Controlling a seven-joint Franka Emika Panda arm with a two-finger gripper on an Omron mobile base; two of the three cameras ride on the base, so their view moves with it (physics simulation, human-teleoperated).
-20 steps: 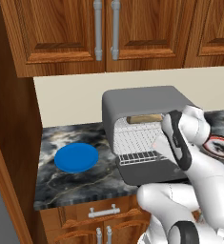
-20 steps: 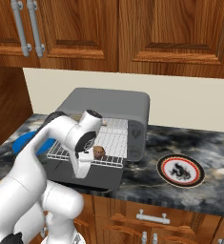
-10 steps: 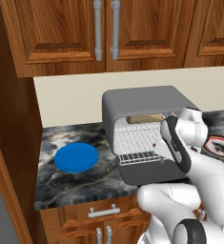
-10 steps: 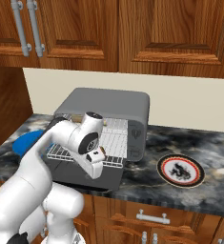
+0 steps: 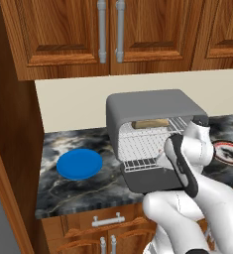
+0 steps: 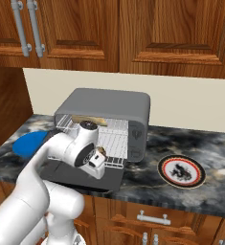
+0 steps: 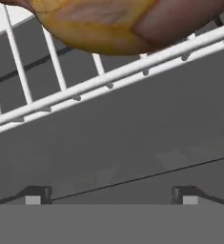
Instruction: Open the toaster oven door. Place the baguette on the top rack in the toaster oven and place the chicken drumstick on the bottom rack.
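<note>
The toaster oven (image 6: 109, 103) stands on the counter with its door (image 6: 78, 176) folded down flat in front. A tan baguette (image 5: 150, 124) lies on the top rack (image 5: 175, 125). The golden-brown chicken drumstick (image 6: 100, 151) rests near the front edge of the bottom rack (image 6: 115, 154). In the hand view the drumstick (image 7: 104, 24) sits on the rack's white wires (image 7: 132, 71), just beyond my fingertips. My gripper (image 7: 111, 196) is open, with nothing between its fingers, and hovers over the lowered door (image 7: 132, 143) right in front of the drumstick.
A round blue plate (image 5: 79, 164) lies on the marble counter left of the oven. A white plate with a dark red rim (image 6: 181, 170) sits to its right. Wooden cabinets hang above, and a wooden side wall stands at the far left.
My hand has drawn back a little from the bottom rack and sunk slightly toward the door. The drumstick and baguette have stayed where they were.
</note>
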